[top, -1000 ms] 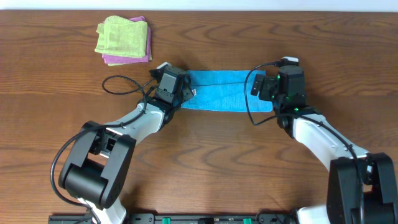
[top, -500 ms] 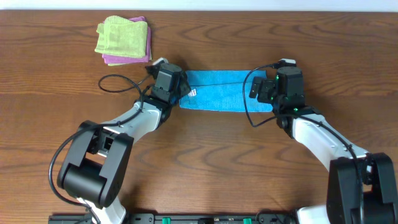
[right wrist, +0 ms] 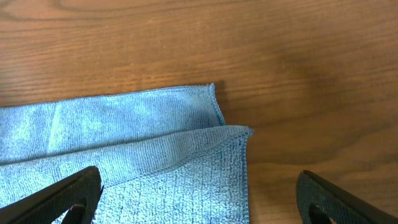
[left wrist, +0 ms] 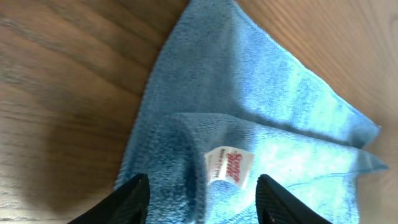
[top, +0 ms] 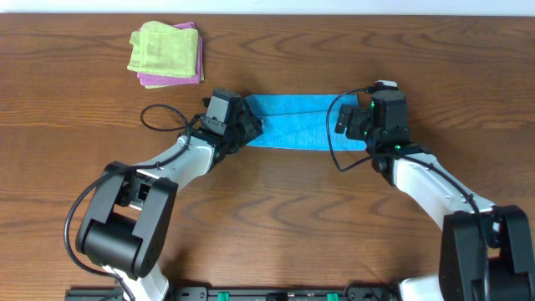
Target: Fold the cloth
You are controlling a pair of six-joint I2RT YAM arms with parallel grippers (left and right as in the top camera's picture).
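The sky-blue cloth (top: 297, 124) lies folded into a long strip on the wooden table between my two grippers. My left gripper (top: 242, 127) is over its left end, open, with the cloth (left wrist: 249, 118) and its white tag (left wrist: 229, 165) between the fingers. A raised fold sits by the tag. My right gripper (top: 374, 124) is over the right end, open wide, its fingers (right wrist: 199, 199) straddling the cloth's right corner (right wrist: 155, 155).
A light green folded cloth (top: 163, 48) lies on a pink/purple one (top: 171, 81) at the table's back left. A black cable (top: 163, 117) loops left of the left gripper. Bare wood table (top: 276, 209) lies in front.
My left gripper shifted slightly right over the cloth's left end, and the tag is now hidden under it from above. The right gripper stayed in place.
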